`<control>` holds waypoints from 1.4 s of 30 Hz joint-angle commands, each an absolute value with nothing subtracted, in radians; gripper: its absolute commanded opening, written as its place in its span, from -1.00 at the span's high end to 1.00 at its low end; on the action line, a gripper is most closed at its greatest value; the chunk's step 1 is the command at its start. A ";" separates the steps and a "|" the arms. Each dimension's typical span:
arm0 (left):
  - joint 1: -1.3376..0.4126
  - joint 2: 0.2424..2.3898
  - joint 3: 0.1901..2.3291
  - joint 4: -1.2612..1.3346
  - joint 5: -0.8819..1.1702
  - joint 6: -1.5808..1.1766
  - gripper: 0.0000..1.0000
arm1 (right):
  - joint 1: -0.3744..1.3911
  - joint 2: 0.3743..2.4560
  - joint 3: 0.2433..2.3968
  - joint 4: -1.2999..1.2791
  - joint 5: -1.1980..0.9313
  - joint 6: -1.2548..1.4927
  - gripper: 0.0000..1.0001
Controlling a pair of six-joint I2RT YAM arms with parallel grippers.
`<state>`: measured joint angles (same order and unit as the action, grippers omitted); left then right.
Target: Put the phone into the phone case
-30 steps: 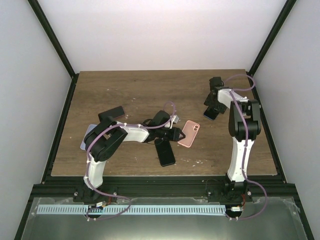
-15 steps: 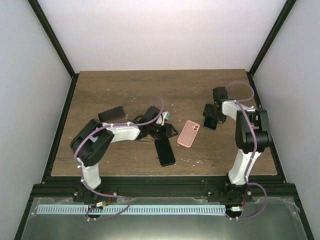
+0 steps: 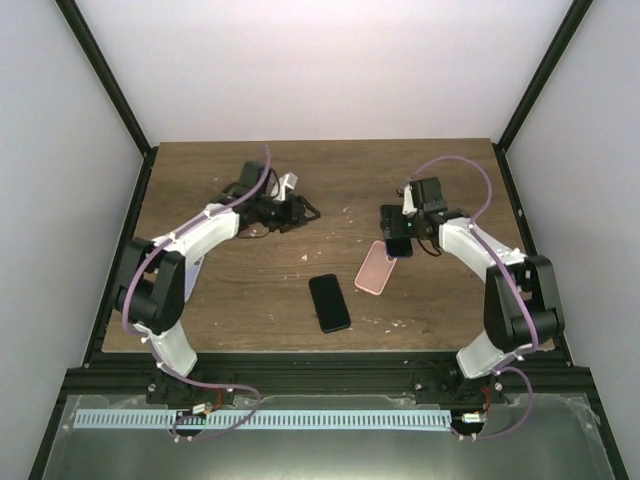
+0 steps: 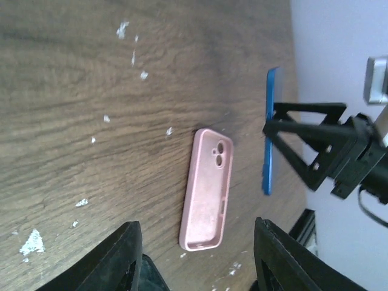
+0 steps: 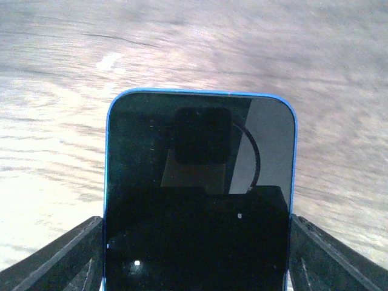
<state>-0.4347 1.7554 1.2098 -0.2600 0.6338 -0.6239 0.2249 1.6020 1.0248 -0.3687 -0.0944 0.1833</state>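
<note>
My right gripper (image 3: 401, 236) is shut on the blue-edged phone (image 3: 395, 246) and holds it above the table at the far end of the pink phone case (image 3: 378, 267). In the right wrist view the phone's black screen (image 5: 200, 182) fills the span between both fingers of the right gripper (image 5: 200, 248). The case (image 4: 209, 203) lies flat with its hollow side up, its camera hole toward the phone's blue edge (image 4: 268, 130). My left gripper (image 3: 300, 212) hangs open at the back left of the table. Nothing sits between the left gripper's (image 4: 195, 239) fingers.
A second, black phone (image 3: 329, 302) lies flat on the wooden table (image 3: 450, 310) near the front, left of the case. White specks dot the wood. Black frame posts and white walls close in the table's sides and back.
My left arm has swung from the middle of the table to the back left. My right gripper has carried the blue phone from the back right to the case's far end.
</note>
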 commanded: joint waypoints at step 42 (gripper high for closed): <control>-0.344 1.816 1.435 -0.781 1.081 -0.342 0.91 | 0.655 1.338 0.983 -0.171 -0.285 -0.182 -0.39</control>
<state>-0.3473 1.8416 1.4712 -0.8116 1.0836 -0.3096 0.6498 1.3899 0.9730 -0.2489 -0.2909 -0.1745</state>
